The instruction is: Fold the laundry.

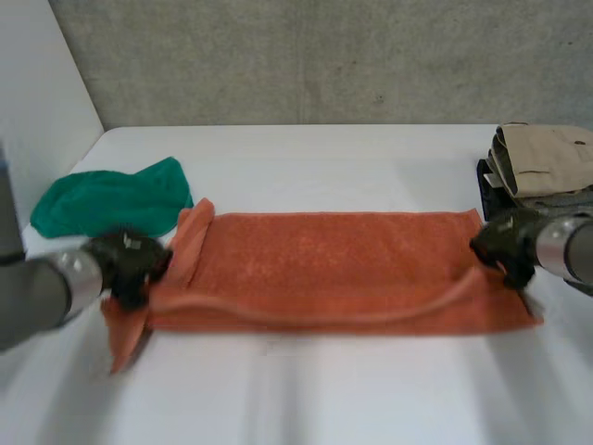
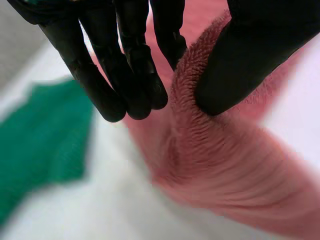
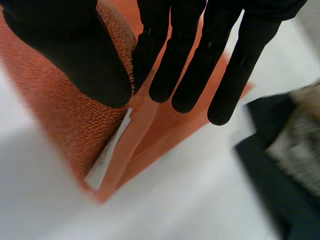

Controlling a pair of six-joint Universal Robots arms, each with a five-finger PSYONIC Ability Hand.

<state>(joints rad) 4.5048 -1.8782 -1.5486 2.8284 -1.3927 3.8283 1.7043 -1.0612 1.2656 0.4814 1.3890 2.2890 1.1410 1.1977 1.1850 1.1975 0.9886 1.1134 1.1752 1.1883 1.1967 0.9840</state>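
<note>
**Orange towel** point(image 1: 324, 264) spread across the middle of the worktop point(image 1: 324, 394), its long axis running from one arm to the other. The left hand point(image 1: 130, 264) pinches the left short end between thumb and fingers, with the cloth raised in a ridge. The right hand point(image 1: 505, 243) pinches the right short end in the same way. Each hand is nearest its own end, forearm low. The next fold likely carries one end along this axis. A green cloth point(image 1: 111, 199) and a folded stack point(image 1: 542, 162) lie well apart.

The white surface point(image 1: 352, 167) is lit brightly and evenly; faint soft shadows are cast along the orange towel point(image 1: 334, 269).
</note>
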